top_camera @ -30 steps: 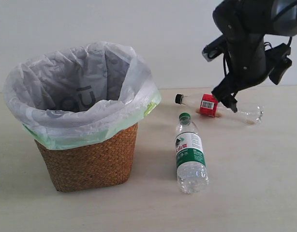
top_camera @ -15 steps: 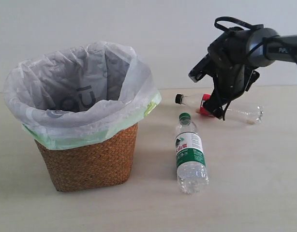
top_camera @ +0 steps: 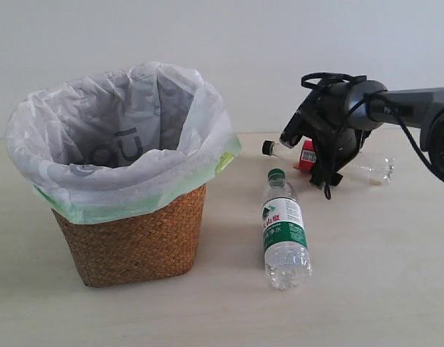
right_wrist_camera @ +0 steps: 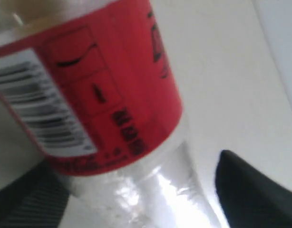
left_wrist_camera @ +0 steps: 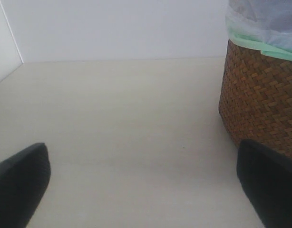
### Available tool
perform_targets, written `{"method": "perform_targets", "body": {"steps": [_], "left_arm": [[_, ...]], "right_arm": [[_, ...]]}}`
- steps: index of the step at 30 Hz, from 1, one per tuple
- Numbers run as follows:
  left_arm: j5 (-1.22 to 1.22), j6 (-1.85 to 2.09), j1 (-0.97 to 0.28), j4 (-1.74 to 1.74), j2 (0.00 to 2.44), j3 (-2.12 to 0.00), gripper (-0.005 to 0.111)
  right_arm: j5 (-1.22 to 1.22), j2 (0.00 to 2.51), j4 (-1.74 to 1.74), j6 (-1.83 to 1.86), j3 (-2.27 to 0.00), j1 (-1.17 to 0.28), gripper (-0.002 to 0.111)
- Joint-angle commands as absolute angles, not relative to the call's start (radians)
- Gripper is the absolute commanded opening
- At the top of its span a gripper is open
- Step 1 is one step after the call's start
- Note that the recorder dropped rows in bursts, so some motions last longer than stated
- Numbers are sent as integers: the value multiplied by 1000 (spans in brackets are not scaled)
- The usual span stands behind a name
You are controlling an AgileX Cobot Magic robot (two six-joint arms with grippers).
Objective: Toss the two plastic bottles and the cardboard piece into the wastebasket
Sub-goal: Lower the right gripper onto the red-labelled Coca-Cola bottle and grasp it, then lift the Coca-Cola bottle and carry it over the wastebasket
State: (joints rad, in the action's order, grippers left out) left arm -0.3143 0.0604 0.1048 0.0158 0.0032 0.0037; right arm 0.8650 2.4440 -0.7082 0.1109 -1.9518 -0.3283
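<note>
Lowered from its raised position of a second ago, the right gripper (top_camera: pixel 325 168) is now being held down at the table (top_camera: pixel 395 289), directly over the slim bottle (top_camera: pixel 307 155). In the right wrist view that bottle (right_wrist_camera: pixel 103 80) is being straddled at the edge of its red label. The right gripper (right_wrist_camera: pixel 136 194) is closing, with one dark finger (right_wrist_camera: pixel 253 190) on each side of the clear body. Whether the fingers are pressing the plastic cannot be told.

The stouter bottle (top_camera: pixel 284 231), green-capped, is lying on its side just in front of this gripper, apart from it. The wastebasket (top_camera: pixel 135 231) is standing well off to the gripper's left, upright, with its bag (top_camera: pixel 121 144) folded over the rim.

The left gripper (left_wrist_camera: pixel 143 187) is being held spread wide well above the table, nothing between its fingers. The wastebasket (left_wrist_camera: pixel 260 104) is standing close beside one finger (left_wrist_camera: pixel 269 183).
</note>
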Motion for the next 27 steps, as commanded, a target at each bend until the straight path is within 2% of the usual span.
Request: {"method": "perform_targets", "body": {"steps": [1, 2, 8, 16, 27], "left_arm": [[-307, 52, 107, 18, 0, 0, 108], [-307, 52, 107, 18, 0, 0, 108], [-307, 52, 107, 18, 0, 0, 108], [-307, 52, 107, 18, 0, 0, 108], [-307, 52, 107, 18, 0, 0, 108]], "right_arm": [[857, 2464, -729, 107, -1956, -319, 16], [871, 2464, -729, 119, -1956, -321, 0], [926, 2438, -719, 121, -1956, -321, 0], [1004, 2264, -640, 137, -1956, -348, 0], [1195, 1923, -591, 221, -1956, -493, 0]]}}
